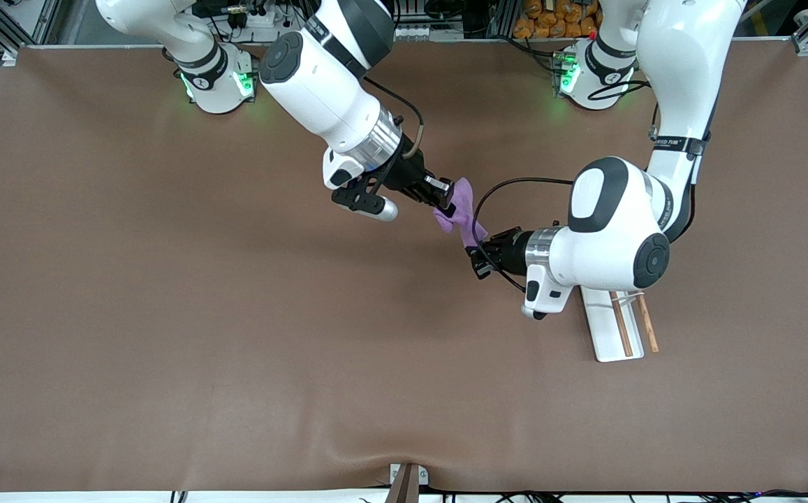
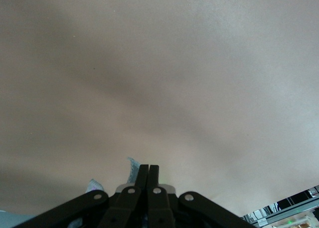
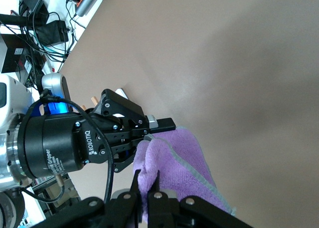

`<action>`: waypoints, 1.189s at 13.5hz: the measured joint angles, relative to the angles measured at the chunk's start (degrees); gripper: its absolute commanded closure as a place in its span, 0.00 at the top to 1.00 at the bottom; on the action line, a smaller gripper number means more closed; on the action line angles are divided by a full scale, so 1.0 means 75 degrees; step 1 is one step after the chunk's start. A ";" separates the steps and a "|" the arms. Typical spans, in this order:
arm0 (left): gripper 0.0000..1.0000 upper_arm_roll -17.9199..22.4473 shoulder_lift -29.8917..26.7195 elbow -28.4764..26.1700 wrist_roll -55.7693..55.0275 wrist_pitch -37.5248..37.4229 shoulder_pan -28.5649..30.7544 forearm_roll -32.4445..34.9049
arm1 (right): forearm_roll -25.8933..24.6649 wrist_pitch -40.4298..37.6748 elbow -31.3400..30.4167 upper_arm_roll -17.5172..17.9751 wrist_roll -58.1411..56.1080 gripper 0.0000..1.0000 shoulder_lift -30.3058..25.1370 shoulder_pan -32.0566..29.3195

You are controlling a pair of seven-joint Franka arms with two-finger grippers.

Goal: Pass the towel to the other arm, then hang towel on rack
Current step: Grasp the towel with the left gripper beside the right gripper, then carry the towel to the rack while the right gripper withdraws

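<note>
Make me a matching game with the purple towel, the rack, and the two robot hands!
Things:
1. towel
2. rack
3. left gripper
4. right gripper

States:
A. lies on the table under the left arm
B. pinches the towel's upper end
C. held in the air by both grippers
D. pinches the towel's lower end

Pairs: 1-C, 2-A, 3-D, 4-B
</note>
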 measured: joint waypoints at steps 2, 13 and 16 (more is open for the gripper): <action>0.00 0.0012 0.0000 0.0022 0.0000 0.0000 0.0013 0.0000 | 0.0000 0.0003 0.0000 -0.0002 0.0000 0.00 0.0000 0.0000; 0.00 0.0086 -0.0470 0.0223 0.0052 -0.0006 0.0701 0.0000 | -0.0003 0.0024 0.0001 -0.0026 0.0000 1.00 0.0000 0.0000; 0.00 0.0089 -0.0583 0.0226 0.0560 -0.0008 0.0882 0.0000 | -0.0007 0.0023 0.0002 -0.0109 -0.0008 1.00 0.0000 -0.0017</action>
